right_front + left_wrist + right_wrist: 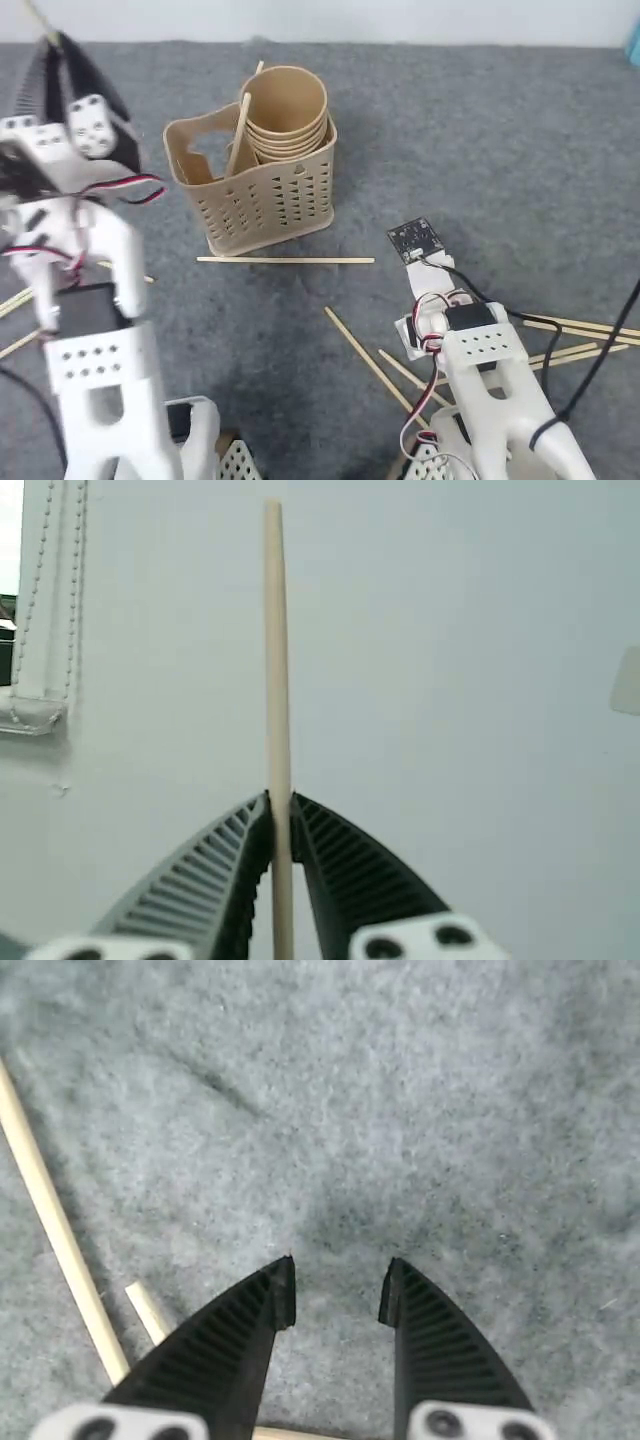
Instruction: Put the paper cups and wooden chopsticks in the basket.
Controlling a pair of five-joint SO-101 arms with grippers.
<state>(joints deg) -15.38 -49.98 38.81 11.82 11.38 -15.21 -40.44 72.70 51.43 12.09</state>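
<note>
Left wrist view: my left gripper (280, 805) is clamped on a chopstick (277, 660) that points up against a white wall (450, 680). My right gripper (337, 1295) rests parted and empty on grey carpet (430, 1110), beside loose chopsticks (62, 1235). Farther off, the basket (260, 205) holds stacked cups (287, 100), and a stray stick (285, 260) lies in front of it.

The grey table (500, 130) carries the basket (262, 205) at upper centre, with loose chopsticks (285, 260) just below it and toward both side edges.
</note>
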